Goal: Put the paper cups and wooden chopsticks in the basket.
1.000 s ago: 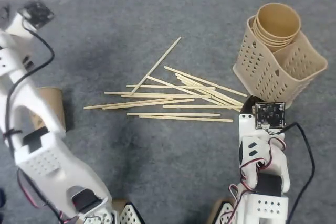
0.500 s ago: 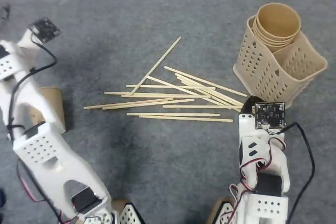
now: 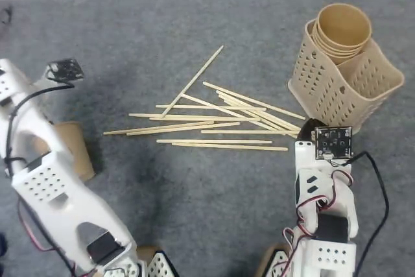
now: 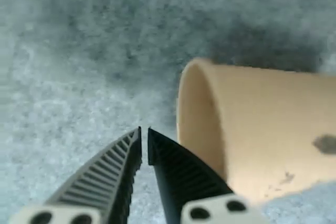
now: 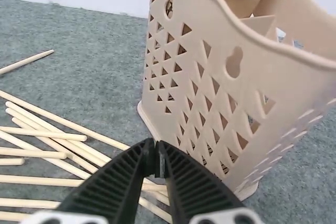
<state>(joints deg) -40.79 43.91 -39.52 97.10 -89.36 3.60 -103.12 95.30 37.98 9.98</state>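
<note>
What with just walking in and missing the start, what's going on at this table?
The left gripper, shut, sits beside a tan paper cup lying on its side on the grey carpet, not gripping it. The right gripper, also shut, hangs by the beige perforated plastic basket, which already holds stacked paper cups. Loose wooden chopsticks lie scattered outside it.

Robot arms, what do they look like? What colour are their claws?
Both arms are chunky white plastic, the left arm and right arm, with patches of little holes. Black cables and red wires loop along them. The left gripper and right gripper are black, ridged and pointed.
</note>
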